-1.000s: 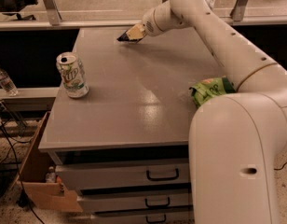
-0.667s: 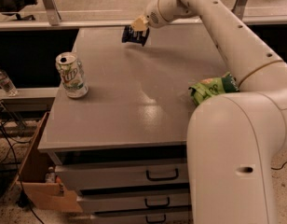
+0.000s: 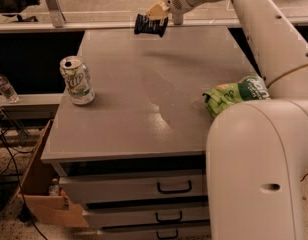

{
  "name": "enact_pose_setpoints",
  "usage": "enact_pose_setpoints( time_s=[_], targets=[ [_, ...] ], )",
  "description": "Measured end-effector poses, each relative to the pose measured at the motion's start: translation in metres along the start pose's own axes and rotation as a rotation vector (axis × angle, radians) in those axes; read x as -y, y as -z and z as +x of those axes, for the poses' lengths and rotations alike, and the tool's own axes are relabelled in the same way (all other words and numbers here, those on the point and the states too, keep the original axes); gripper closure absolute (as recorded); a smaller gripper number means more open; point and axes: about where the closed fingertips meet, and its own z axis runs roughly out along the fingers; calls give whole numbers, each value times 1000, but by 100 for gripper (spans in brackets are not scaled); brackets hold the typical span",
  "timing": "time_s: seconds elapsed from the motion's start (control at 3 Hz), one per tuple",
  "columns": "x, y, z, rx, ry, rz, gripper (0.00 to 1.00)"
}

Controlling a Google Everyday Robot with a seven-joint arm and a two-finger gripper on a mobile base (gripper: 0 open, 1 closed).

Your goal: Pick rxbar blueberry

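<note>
The rxbar blueberry (image 3: 149, 25) is a small dark navy wrapped bar. It hangs in the air above the far edge of the grey table (image 3: 144, 104). My gripper (image 3: 155, 13) is shut on its upper edge and holds it clear of the tabletop, at the top centre of the camera view. My white arm reaches in from the right and top.
A white-green soda can (image 3: 77, 80) stands upright at the table's left side. A green crinkly snack bag (image 3: 234, 94) lies at the right edge, partly behind my arm. Drawers (image 3: 144, 189) sit under the tabletop. A cardboard box (image 3: 41, 194) stands on the floor at left.
The gripper has risen from the far tabletop with the bar in it and moved a little right. The bar now hangs clear above the table.
</note>
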Motion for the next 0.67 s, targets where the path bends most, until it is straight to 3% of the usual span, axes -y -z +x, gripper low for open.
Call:
enact_pose_setpoints(
  time_s=[0.33,0.67],
  targets=[
    [-1,18,-10,76,-2,-24,100],
    [-3,18,-12,89,-6,-32,100]
  ],
)
